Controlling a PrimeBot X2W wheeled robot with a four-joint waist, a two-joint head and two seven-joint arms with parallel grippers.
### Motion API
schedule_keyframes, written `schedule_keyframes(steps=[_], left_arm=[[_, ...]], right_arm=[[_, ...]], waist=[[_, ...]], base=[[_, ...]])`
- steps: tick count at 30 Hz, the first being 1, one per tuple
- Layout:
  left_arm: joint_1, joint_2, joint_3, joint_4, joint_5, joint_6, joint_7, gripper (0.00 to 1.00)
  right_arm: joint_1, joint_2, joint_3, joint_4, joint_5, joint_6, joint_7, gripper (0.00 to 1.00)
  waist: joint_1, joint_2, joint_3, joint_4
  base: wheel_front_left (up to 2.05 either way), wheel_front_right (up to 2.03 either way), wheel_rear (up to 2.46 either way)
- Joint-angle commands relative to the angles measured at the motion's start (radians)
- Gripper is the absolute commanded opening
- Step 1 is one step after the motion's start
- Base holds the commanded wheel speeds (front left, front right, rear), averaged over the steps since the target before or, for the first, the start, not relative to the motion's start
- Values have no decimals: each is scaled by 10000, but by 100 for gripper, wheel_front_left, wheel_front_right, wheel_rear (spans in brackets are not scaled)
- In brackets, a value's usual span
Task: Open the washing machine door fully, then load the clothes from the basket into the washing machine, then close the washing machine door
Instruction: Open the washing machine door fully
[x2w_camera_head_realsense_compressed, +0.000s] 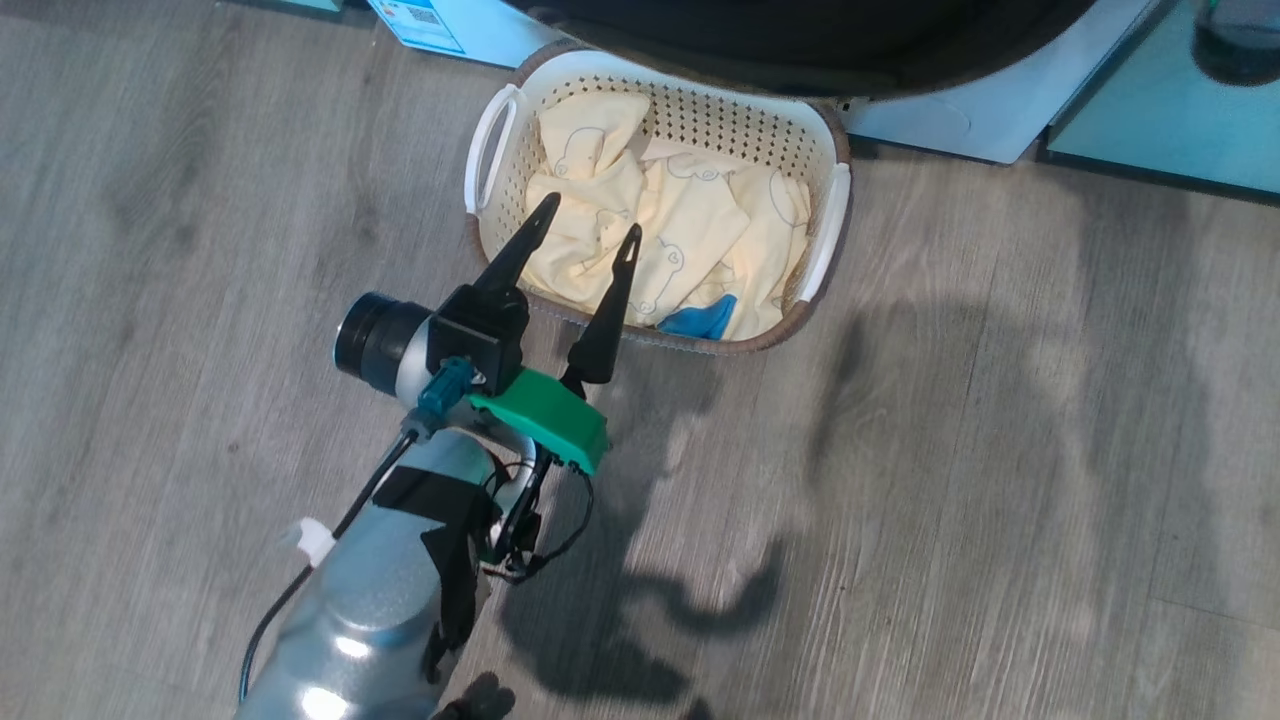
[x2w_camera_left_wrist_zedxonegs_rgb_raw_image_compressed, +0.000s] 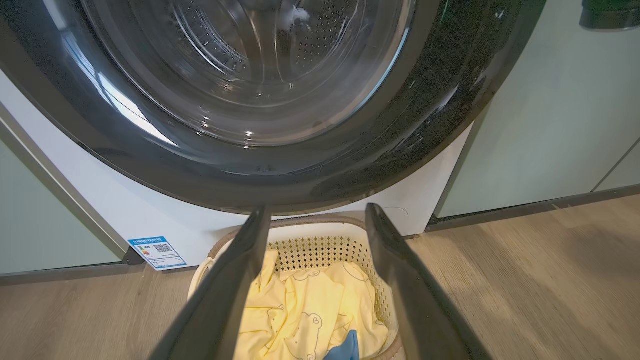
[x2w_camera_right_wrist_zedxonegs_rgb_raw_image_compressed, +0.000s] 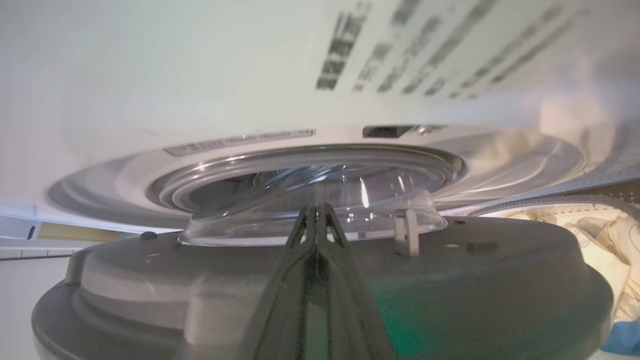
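The cream basket (x2w_camera_head_realsense_compressed: 720, 115) sits on the floor against the washing machine (x2w_camera_head_realsense_compressed: 940, 110), holding pale yellow clothes (x2w_camera_head_realsense_compressed: 680, 220) and a blue piece (x2w_camera_head_realsense_compressed: 700, 320). My left gripper (x2w_camera_head_realsense_compressed: 592, 216) hovers open over the basket's near side with nothing between its fingers. In the left wrist view the glossy black door (x2w_camera_left_wrist_zedxonegs_rgb_raw_image_compressed: 150, 160) looms above the basket (x2w_camera_left_wrist_zedxonegs_rgb_raw_image_compressed: 320, 245) and clothes (x2w_camera_left_wrist_zedxonegs_rgb_raw_image_compressed: 305, 310). The door stands ajar. My right gripper (x2w_camera_right_wrist_zedxonegs_rgb_raw_image_compressed: 316, 207) is shut, its tips at the clear glass bowl (x2w_camera_right_wrist_zedxonegs_rgb_raw_image_compressed: 350, 200) on the door's grey inner face (x2w_camera_right_wrist_zedxonegs_rgb_raw_image_compressed: 475, 285).
Pale green cabinets (x2w_camera_left_wrist_zedxonegs_rgb_raw_image_compressed: 550, 125) flank the washer on both sides. A blue label (x2w_camera_left_wrist_zedxonegs_rgb_raw_image_compressed: 157, 252) marks the washer's lower corner. Grey wood floor (x2w_camera_head_realsense_compressed: 1000, 450) spreads open to the right of and in front of the basket. The grey-ringed drum mouth (x2w_camera_right_wrist_zedxonegs_rgb_raw_image_compressed: 500, 165) shows behind the door.
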Motion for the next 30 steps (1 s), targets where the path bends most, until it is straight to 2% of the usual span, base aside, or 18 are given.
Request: schedule_keyframes(steps=[1,9,18,30], left_arm=[[-144,165,367,-274,-67,72,-63,100],[-21,165,452,-199,-89,101,-63,100],[283,164,616,-101,-2,73,-63,100],[767,164,820,38,99,-9,-63,100]], right_arm=[[135,420,166,-475,97,-27,391,0],[694,417,350,-1110,148,-27,986,0],[1857,418,617,-2365,332,-27,1771,0],[3397,429,1183,-3643,793,-27,2142,0]], waist=[[0,0,-45,-24],[0,0,-261,-141],[0,0,-693,-301],[0,0,-1346,-451]], base=[[0,0,0],[0,0,0],[0,0,0],[0,0,0]])
